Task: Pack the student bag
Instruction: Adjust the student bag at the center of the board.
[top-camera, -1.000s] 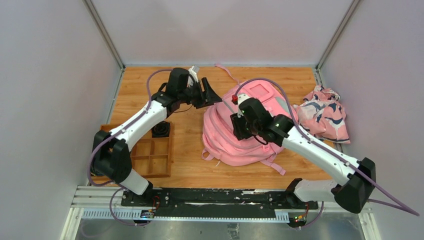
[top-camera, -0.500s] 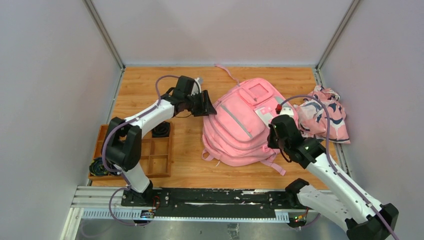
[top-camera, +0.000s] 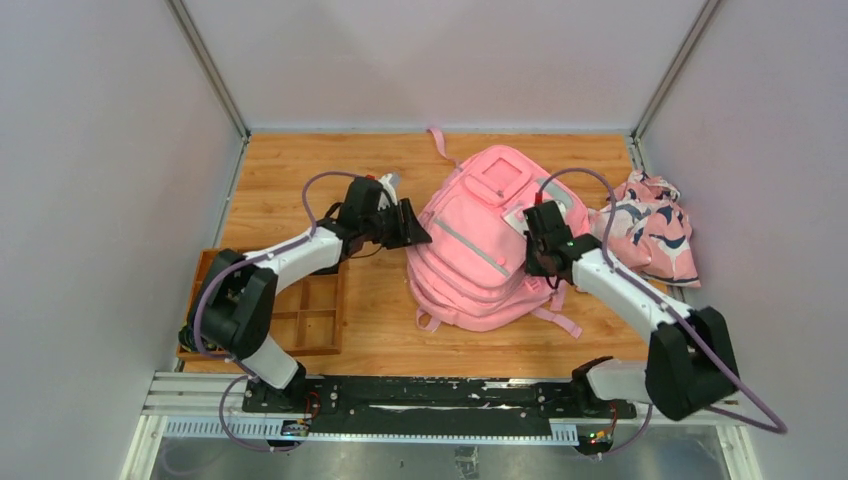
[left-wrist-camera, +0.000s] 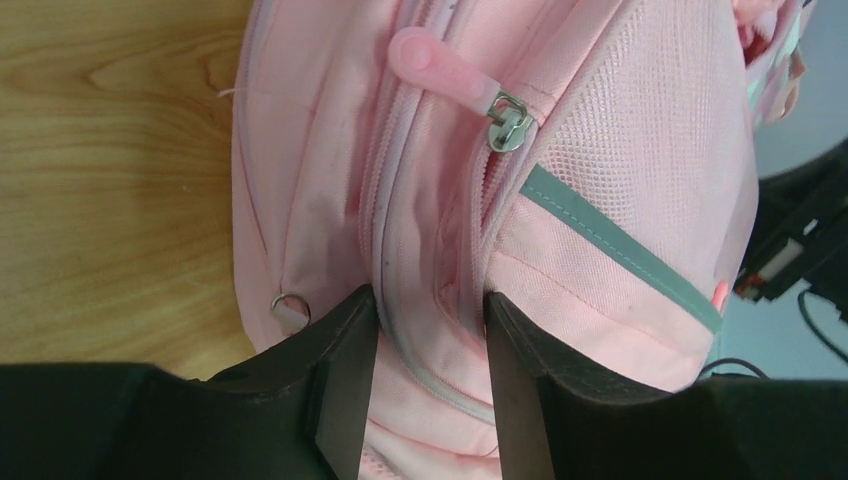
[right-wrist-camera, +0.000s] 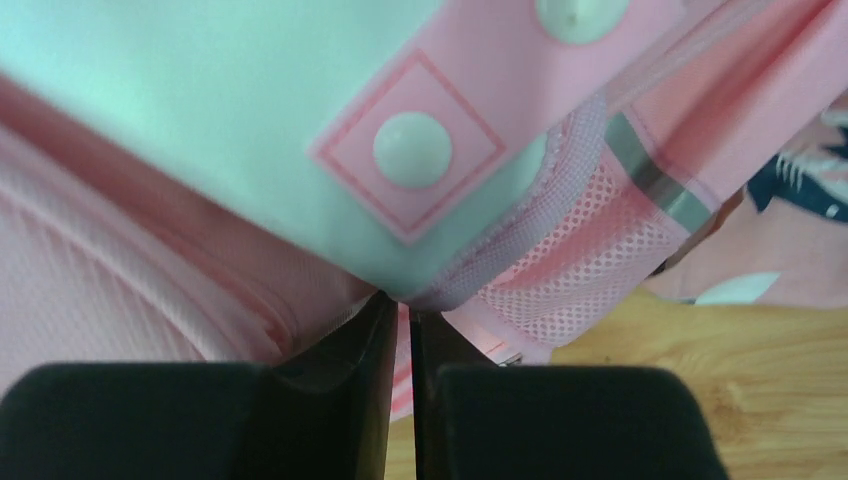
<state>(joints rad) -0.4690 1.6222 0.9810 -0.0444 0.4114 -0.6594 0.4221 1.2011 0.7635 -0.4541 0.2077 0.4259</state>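
The student bag (top-camera: 470, 262), a large pink backpack with grey trim, lies on the wooden table between my arms. My left gripper (top-camera: 414, 229) is at its left edge. In the left wrist view this gripper (left-wrist-camera: 430, 300) is shut on a thick fold of the bag (left-wrist-camera: 600, 150) beside a zipper, below a pink zipper pull (left-wrist-camera: 445, 72). My right gripper (top-camera: 540, 250) is at the bag's right side. In the right wrist view it (right-wrist-camera: 398, 300) is shut on a thin edge of fabric under the white-pink patch (right-wrist-camera: 410, 150).
A wooden compartment tray (top-camera: 318, 322) sits at the front left, with a dark object (top-camera: 192, 335) at its left end. A pink cloth with a navy-white pattern (top-camera: 650, 228) lies against the right wall. Grey walls enclose the table.
The bag has turned slightly. My right gripper has moved down to its right side. My left gripper has dropped and stays at the left edge.
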